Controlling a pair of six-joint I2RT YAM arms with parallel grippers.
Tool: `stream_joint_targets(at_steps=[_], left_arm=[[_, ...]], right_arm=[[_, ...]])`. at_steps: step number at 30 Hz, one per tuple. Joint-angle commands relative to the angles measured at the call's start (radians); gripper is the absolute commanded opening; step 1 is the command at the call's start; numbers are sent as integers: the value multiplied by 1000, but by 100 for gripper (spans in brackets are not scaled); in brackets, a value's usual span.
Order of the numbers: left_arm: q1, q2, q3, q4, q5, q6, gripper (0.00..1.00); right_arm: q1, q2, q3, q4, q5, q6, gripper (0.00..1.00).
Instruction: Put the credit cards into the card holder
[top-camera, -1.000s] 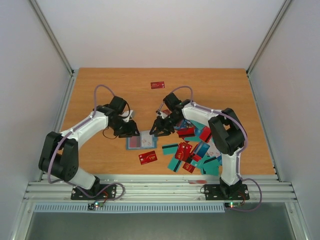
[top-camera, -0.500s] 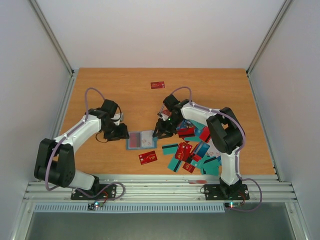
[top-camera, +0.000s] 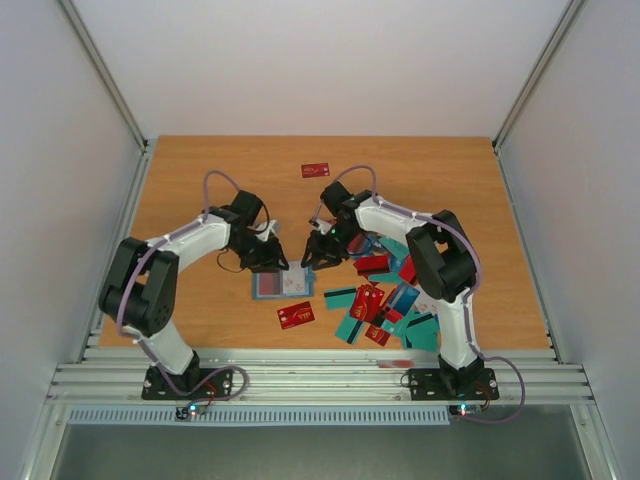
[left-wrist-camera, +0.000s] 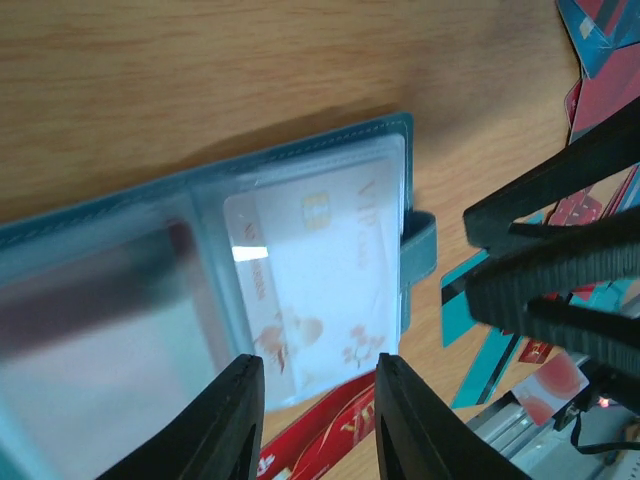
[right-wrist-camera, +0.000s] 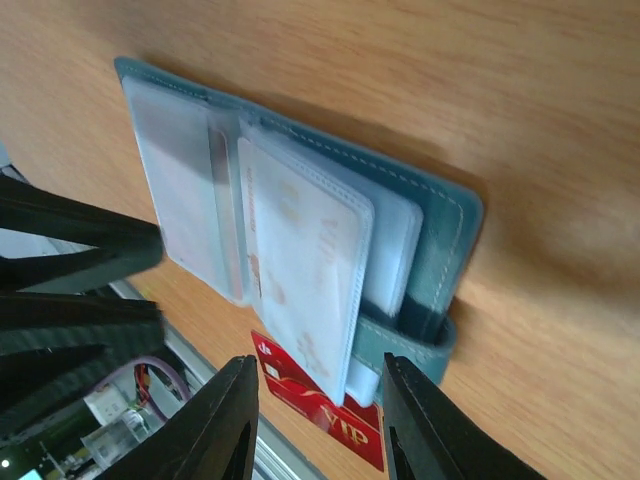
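Observation:
The teal card holder (top-camera: 283, 283) lies open on the table, its clear sleeves up. A white card (left-wrist-camera: 320, 270) sits inside one sleeve, and it also shows in the right wrist view (right-wrist-camera: 305, 265). My left gripper (top-camera: 270, 258) is open and empty just above the card holder's (left-wrist-camera: 390, 135) far left edge. My right gripper (top-camera: 318, 255) is open and empty over the holder's (right-wrist-camera: 440, 230) far right corner, near its strap. A red VIP card (top-camera: 296, 315) lies just in front of the holder. Several red, teal and white credit cards (top-camera: 385, 300) lie in a heap to the right.
One red card (top-camera: 315, 170) lies alone at the far middle of the table. The two grippers stand close together, facing each other over the holder. The right gripper's fingers (left-wrist-camera: 560, 250) show in the left wrist view. The metal rail (top-camera: 300, 375) runs along the near edge.
My left gripper had swung left away from the holder, and has now come back right to its far edge. My right gripper has shifted slightly left. The holder has not moved.

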Motion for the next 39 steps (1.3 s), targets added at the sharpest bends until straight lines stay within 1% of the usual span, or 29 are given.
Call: stream_joint_targets(at_steps=[1,6,11,20,25,29,32,36,39], left_arm=[[-8,81,39,95,98,-41,32],[-10,140,42,146,147,-69,27],[-10,181,36,174,162,-74,24],[-10,220,15,195,160,-66,23],[-11,230,2,196,156,-60,22],[-11,233,-7,197,154,-52,21],[-11,241,-12,202,154,-47,21],[-11,249,-19,218,151,-51,21],[-12,261,-22,229,148,-56,21]], right_arm=[[4,57,47,7,-44,2,36],[5,82,51,29,-80,4,36],[4,102,53,34,-84,-8,36],[6,141,59,16,-94,-70,36],[6,153,83,-17,-110,-116,36],[5,159,102,-36,-62,-124,37],[7,177,128,-59,-60,-124,37],[39,177,147,-142,-14,-208,37],[51,167,135,-202,-36,-264,37]])
